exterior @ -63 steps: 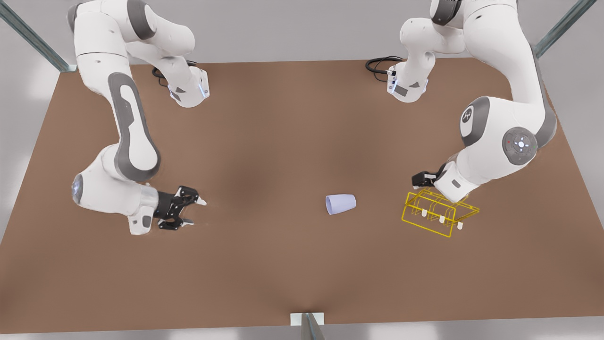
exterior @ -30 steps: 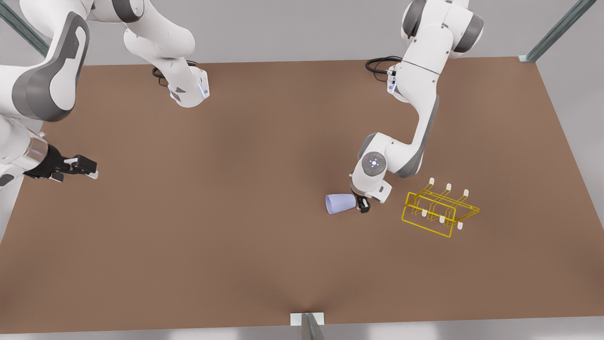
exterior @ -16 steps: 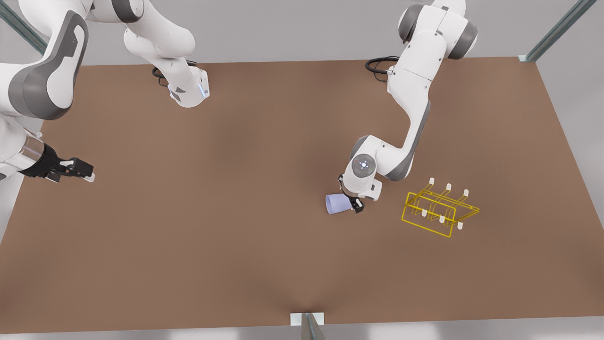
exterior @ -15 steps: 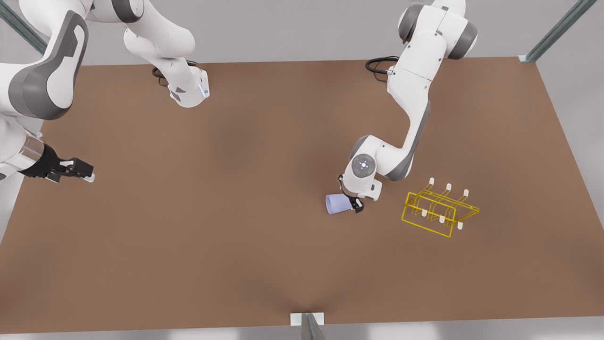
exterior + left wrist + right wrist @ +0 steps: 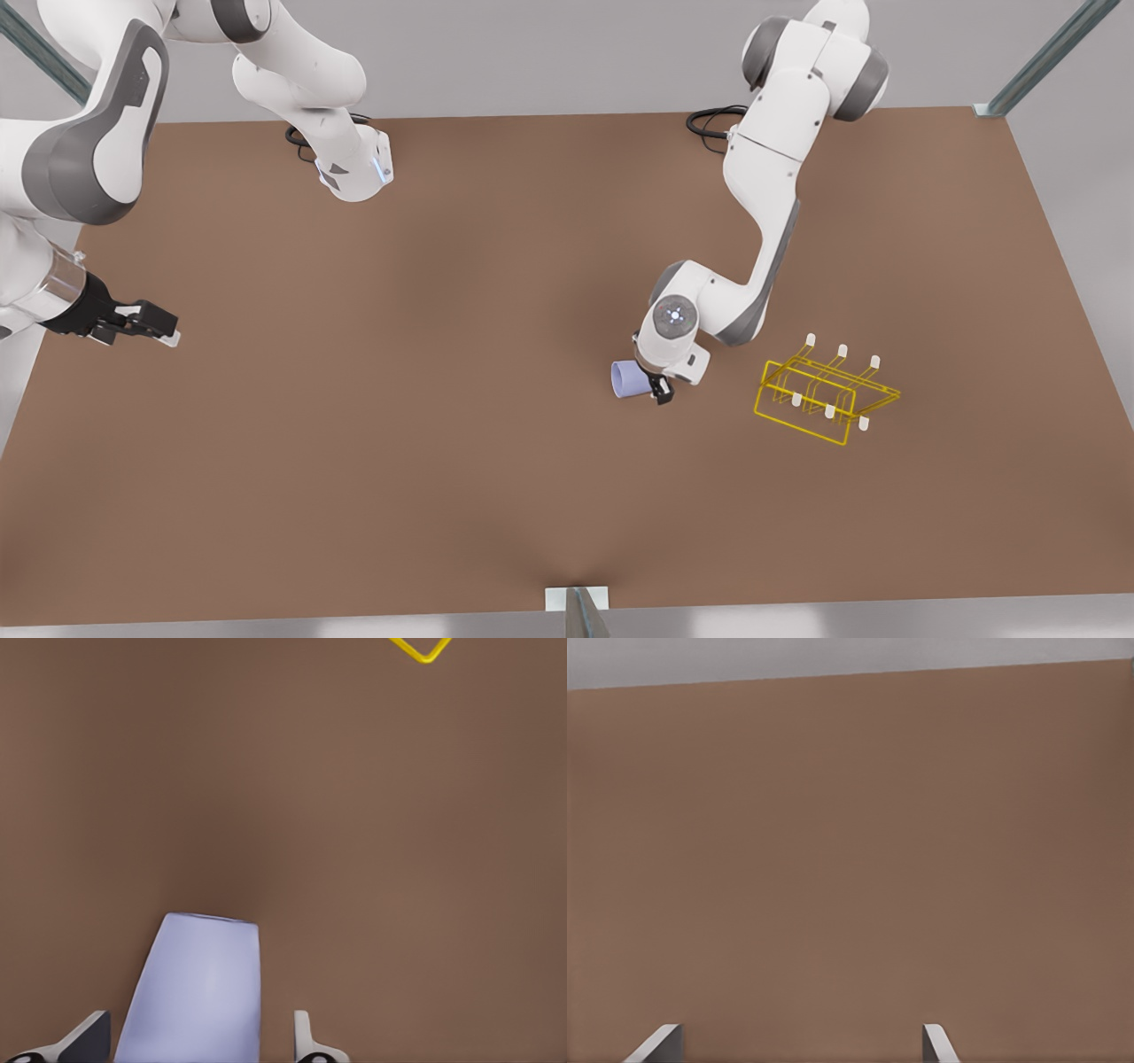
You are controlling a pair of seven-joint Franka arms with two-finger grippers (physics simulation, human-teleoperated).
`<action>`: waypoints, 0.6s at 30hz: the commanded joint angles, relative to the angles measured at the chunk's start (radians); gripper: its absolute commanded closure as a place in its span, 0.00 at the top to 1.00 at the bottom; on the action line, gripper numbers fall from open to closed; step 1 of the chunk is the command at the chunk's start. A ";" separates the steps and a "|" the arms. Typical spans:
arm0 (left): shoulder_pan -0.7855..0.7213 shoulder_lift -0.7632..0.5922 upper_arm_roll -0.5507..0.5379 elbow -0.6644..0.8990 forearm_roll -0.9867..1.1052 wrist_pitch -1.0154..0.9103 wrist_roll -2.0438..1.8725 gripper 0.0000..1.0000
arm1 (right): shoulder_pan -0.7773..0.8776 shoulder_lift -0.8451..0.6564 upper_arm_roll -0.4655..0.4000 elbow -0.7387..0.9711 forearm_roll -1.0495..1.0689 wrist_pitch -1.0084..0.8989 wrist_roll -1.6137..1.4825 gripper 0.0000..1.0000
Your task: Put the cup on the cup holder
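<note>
Cup (image 5: 626, 379): we record plain lavender-blue, no pattern.
Cup holder (image 5: 826, 397): we record yellow wire, with white caps on the prongs.
Table (image 5: 461, 372): we note uniform matte brown.
Arms: we note white shells with grey joint panels.
Left gripper (image 5: 659, 390): black.
Right gripper (image 5: 151, 325): black, pale fingertips.

no readable text, no labels, no numbers anywhere

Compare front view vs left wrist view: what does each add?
Front view alone: the whole cup holder, the right gripper waiting near the table's left edge, fingers apart. Left wrist view alone: the left gripper's fingers straddling the cup with gaps on both sides. Both: the lavender cup lying on its side, left gripper at it.
</note>
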 commanded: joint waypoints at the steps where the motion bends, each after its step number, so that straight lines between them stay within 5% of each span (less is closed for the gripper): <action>1: 0.000 0.012 0.000 0.004 -0.001 0.018 0.096 1.00 | 0.001 0.000 0.000 0.000 0.000 0.006 0.033 1.00; 18: -0.006 0.072 0.000 0.016 -0.004 0.061 0.102 1.00 | 0.001 0.010 0.005 0.002 0.000 0.029 0.033 1.00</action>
